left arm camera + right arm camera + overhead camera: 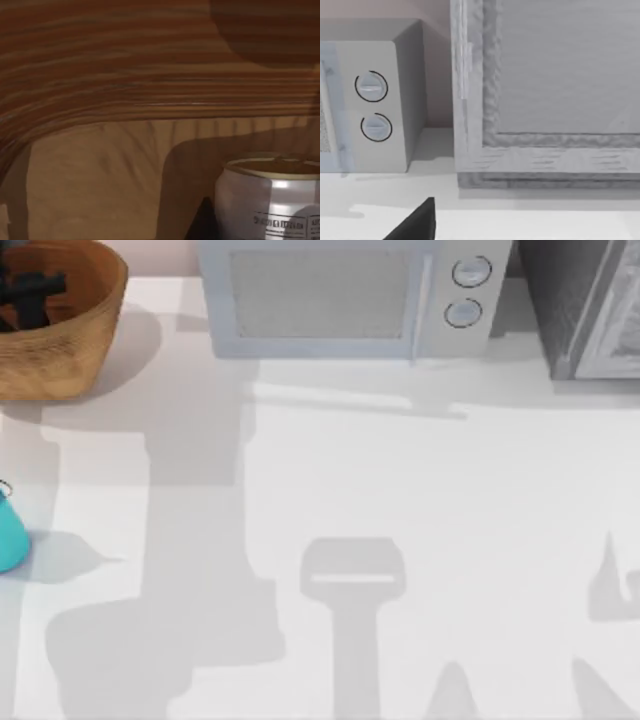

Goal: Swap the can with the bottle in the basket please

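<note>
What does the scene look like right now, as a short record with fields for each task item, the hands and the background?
basket: brown wicker, top view's far left corner of the table
can: inside the basket, upright, gold top showing
bottle: teal, on the table at the top view's left edge, outside the basket
left hand: dark shape down in the basket; in its wrist view a dark fingertip sits close beside the can
right hand: dark fingertip over the table near the microwave
background: microwave along the back edge

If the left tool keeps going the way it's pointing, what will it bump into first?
Probably the can, sitting right ahead of it inside the basket. Past the can is the woven wall, though depth is hard to judge.
</note>
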Controlling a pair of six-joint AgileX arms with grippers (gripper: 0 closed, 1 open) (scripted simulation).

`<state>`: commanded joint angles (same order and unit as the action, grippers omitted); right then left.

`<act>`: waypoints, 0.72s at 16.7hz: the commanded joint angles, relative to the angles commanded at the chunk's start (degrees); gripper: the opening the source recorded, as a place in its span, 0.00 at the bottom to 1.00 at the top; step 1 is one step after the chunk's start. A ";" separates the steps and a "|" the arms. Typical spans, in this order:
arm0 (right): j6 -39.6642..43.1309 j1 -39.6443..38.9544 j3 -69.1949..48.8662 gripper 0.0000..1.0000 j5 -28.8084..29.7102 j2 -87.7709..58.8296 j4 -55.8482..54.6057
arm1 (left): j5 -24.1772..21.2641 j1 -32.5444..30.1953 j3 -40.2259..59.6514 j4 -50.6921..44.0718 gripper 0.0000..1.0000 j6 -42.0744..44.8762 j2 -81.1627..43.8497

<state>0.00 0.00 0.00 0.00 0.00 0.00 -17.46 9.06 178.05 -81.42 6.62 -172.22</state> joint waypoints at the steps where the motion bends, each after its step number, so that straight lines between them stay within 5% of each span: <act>1: 0.00 0.00 0.00 1.00 0.00 0.00 0.00 | 0.00 0.00 0.00 0.00 0.02 0.00 0.00; 12: 0.00 0.00 0.00 1.00 0.00 0.00 0.00 | -0.32 -0.38 -0.30 -0.15 0.00 -0.19 2.67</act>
<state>0.00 0.00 0.00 0.00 0.00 0.00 -17.78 8.68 177.75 -81.57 6.43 -169.55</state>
